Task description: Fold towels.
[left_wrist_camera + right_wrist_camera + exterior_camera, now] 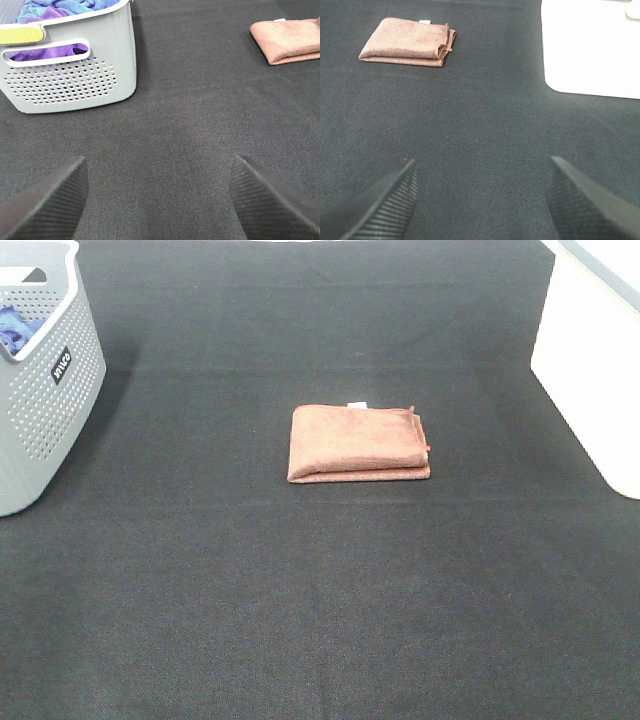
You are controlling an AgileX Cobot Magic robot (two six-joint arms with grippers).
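A reddish-brown towel (357, 444) lies folded into a small rectangle in the middle of the black table, its white tag at the far edge. It also shows in the left wrist view (289, 40) and in the right wrist view (408, 42). Neither arm shows in the high view. My left gripper (159, 200) is open and empty over bare cloth, well short of the towel. My right gripper (480, 200) is open and empty too, away from the towel.
A grey perforated basket (40, 390) stands at the far left and holds blue and purple cloths (60, 10). A white container (590, 360) stands at the far right; it also shows in the right wrist view (590, 45). The black table cover (320, 610) spreads around the towel.
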